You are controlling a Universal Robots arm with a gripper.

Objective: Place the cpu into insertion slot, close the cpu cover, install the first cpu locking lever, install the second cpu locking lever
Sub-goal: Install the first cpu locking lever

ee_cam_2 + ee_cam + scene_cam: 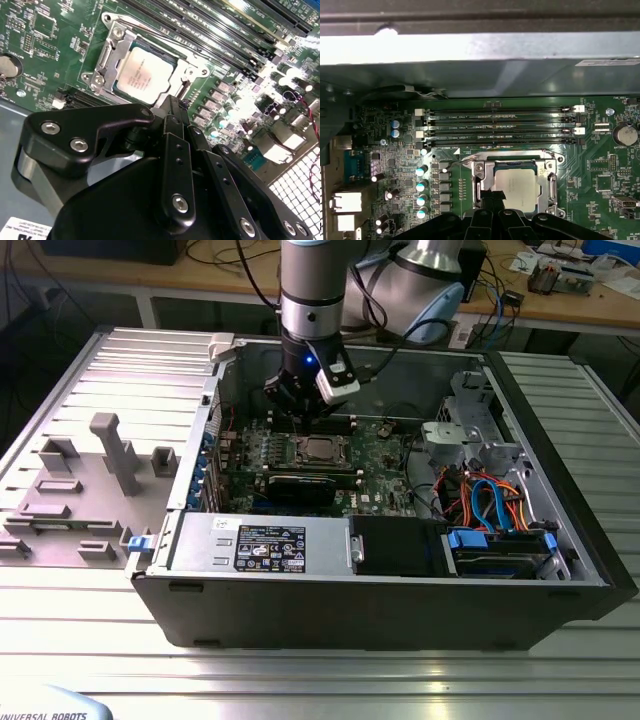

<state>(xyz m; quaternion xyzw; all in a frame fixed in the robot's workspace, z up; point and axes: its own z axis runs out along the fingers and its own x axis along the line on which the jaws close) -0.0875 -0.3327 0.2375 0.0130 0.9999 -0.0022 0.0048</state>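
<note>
On a ribbed grey metal bench (300, 680), a silver robot arm (310, 300) reaches into an open black desktop computer case (380, 610), its black jaws pressed together just above a green motherboard (600, 165). At the jaw tips lies the thin silvery square cpu cover (551, 182), flat around the small grey-topped square cpu (517, 186), seated in the dark insertion slot (118, 89) directly ahead of the jaws; whether the tips touch the cover is unclear.
</note>
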